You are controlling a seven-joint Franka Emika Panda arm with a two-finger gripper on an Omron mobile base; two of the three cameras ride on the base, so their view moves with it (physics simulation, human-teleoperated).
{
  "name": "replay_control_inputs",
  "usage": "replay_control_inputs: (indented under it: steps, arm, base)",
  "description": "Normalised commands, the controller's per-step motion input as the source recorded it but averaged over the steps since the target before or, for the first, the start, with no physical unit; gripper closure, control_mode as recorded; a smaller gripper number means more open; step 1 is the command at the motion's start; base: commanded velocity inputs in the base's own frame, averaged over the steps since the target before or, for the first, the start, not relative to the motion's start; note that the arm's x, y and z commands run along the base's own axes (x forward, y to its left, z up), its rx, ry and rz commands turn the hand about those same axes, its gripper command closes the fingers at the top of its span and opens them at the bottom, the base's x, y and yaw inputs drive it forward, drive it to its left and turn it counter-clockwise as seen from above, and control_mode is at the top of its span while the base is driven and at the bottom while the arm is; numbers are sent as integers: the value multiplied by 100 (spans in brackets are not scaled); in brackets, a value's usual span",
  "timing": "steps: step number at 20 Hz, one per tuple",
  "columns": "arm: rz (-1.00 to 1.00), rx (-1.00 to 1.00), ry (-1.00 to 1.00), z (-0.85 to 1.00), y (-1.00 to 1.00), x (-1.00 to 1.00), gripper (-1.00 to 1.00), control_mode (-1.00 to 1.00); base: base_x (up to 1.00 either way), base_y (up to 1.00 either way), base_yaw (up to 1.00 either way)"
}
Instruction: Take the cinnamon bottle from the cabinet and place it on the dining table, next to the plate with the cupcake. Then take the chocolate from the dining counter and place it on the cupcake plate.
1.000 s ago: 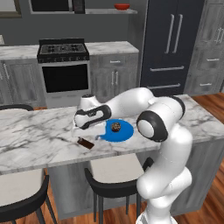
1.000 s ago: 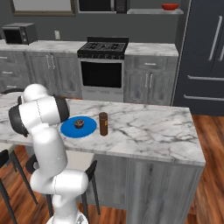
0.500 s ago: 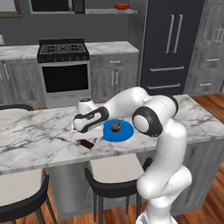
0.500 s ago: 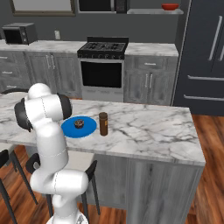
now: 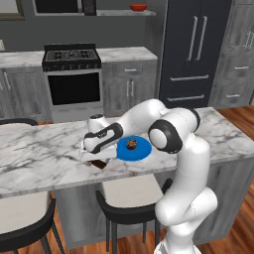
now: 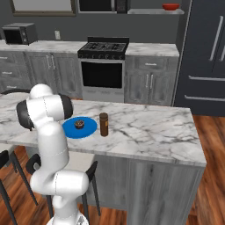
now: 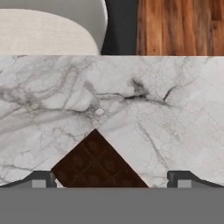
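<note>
A dark chocolate bar (image 7: 98,164) lies flat on the marble counter (image 7: 153,96), with a corner pointing away from the hand. My gripper (image 7: 111,179) is open, one fingertip on each side of the bar. In the left base view the gripper (image 5: 91,156) hangs low over the chocolate (image 5: 100,163), just left of the blue plate (image 5: 139,150) with the cupcake (image 5: 131,144). In the right base view the brown cinnamon bottle (image 6: 103,124) stands upright right beside the plate (image 6: 85,130) and the cupcake (image 6: 79,124).
Two bar stools (image 5: 124,193) (image 5: 22,218) stand below the counter's near edge; a stool seat (image 7: 48,26) shows past that edge in the hand view. A stove (image 5: 72,82) and a dark fridge (image 5: 198,49) line the back wall.
The hand has sunk a little toward the chocolate. The plate, cupcake and bottle have stayed put.
</note>
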Motion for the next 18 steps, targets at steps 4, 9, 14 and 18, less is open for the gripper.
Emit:
replay_control_inputs:
  steps: [4,9,14,18]
  arm:
    - [2,0,-6,-9,0,1,-100,-100]
    - [4,0,-5,-24,0,2,-100,-100]
    - [7,0,-7,-25,0,4,-100,-100]
    - [9,0,-5,-40,3,0,100,-100]
  base:
    - [0,0,0]
    - [0,0,0]
    - [0,0,0]
    - [0,0,0]
